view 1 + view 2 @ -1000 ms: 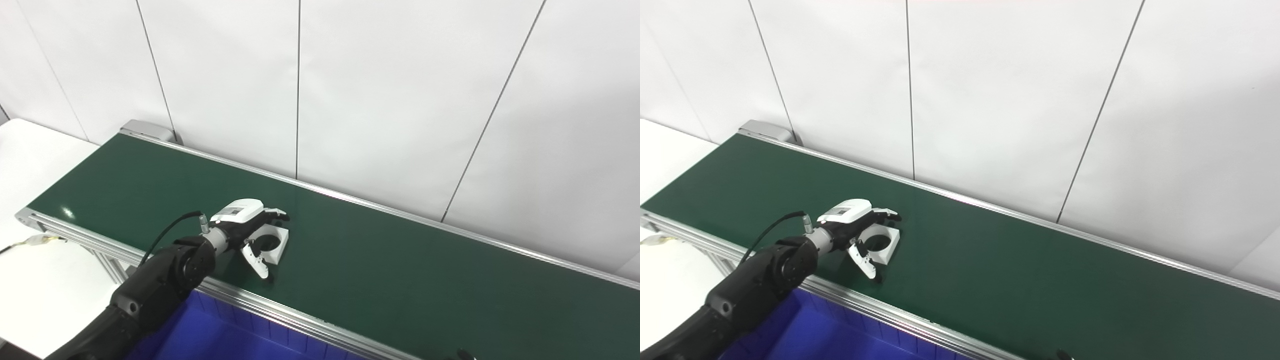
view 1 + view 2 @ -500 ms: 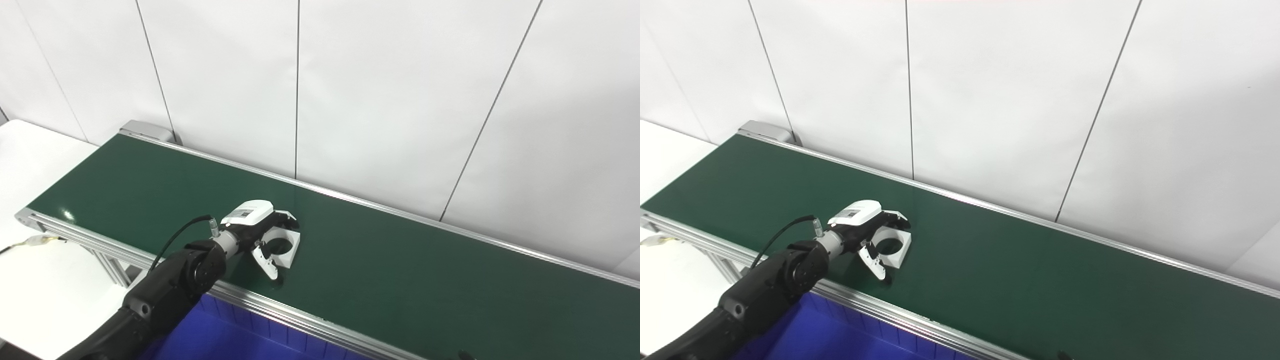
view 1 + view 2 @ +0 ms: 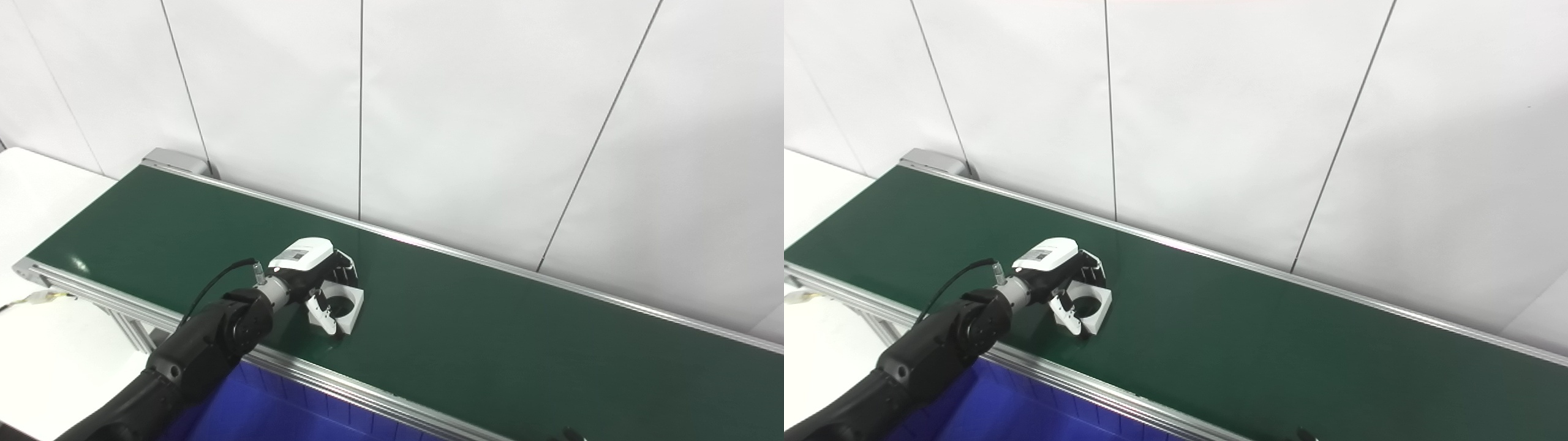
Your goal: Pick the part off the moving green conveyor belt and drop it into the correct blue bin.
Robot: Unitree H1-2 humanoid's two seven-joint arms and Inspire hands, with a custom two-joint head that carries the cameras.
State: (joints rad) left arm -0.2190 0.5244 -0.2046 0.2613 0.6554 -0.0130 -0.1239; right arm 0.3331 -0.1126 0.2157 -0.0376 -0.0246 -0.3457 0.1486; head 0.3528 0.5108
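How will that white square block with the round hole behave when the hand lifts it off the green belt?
The white square block with the round hole looks rigid, so it should probably keep its shape. Its flat base makes rolling unlikely. The left hand closes around its edges and hole; the smooth faces could slip if the hold is shallow.

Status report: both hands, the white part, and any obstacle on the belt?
Left hand closed around white part, on green belt. Right hand barely in view. Nothing else on belt.

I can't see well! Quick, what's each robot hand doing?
Left hand: closed on the white part.
Right hand: barely visible, cannot tell.
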